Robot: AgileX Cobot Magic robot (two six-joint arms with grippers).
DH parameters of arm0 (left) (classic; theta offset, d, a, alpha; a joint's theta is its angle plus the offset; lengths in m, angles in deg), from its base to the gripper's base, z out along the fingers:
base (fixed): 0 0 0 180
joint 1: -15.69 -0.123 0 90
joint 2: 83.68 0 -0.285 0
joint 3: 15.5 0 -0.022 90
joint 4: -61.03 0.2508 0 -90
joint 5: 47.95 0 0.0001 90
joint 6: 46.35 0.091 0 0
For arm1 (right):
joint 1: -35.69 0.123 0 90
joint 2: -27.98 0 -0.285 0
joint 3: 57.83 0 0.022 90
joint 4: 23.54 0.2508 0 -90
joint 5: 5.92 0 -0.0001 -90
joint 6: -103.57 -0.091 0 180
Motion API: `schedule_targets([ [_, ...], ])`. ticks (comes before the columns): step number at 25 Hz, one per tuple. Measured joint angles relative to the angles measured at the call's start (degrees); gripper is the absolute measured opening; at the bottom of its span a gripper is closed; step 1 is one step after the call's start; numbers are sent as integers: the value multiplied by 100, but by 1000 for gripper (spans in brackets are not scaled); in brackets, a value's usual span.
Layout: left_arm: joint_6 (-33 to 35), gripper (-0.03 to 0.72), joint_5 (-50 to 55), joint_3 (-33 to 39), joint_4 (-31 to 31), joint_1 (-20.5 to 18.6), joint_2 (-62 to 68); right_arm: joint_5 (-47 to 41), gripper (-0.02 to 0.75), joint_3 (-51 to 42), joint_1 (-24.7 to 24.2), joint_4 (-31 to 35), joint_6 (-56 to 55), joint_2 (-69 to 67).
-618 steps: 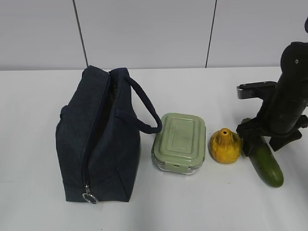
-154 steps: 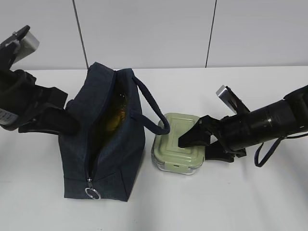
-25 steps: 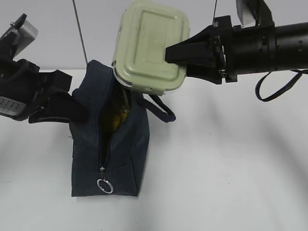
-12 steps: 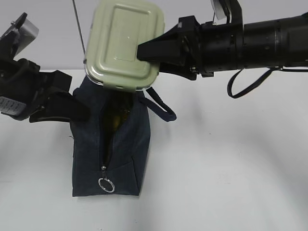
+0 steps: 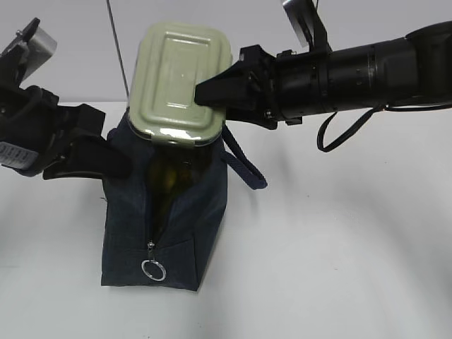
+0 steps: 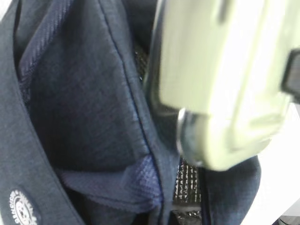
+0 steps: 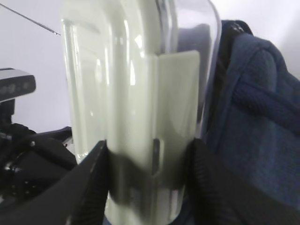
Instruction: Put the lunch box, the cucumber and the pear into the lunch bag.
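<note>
Exterior view: right gripper (image 5: 212, 90) clamps lunch box (image 5: 180, 83), tilted just above lunch bag (image 5: 164, 212) mouth; left gripper (image 5: 113, 164) pinches the bag's side. Cucumber and pear not visible outside; box insertion remains.

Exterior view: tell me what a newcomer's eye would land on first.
The pale green lunch box, held on edge by the right gripper, hangs at the open mouth of the navy lunch bag, in the upper middle. On the left, the left gripper grips the bag's side.
</note>
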Motion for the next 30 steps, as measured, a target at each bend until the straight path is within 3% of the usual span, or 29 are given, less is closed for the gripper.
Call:
schedule_targets([
  [9, 17, 2, -113, 0, 5, 0, 0, 5, 362, 13, 0, -1522, -1030, -40],
  [21, 17, 2, -221, 0, -66, 0, 0, -310, 362, 17, 0, -2985, -2200, -40],
  [30, 17, 2, -216, 0, -139, 0, 0, 148, 362, 17, 10, -3021, -2400, -40],
])
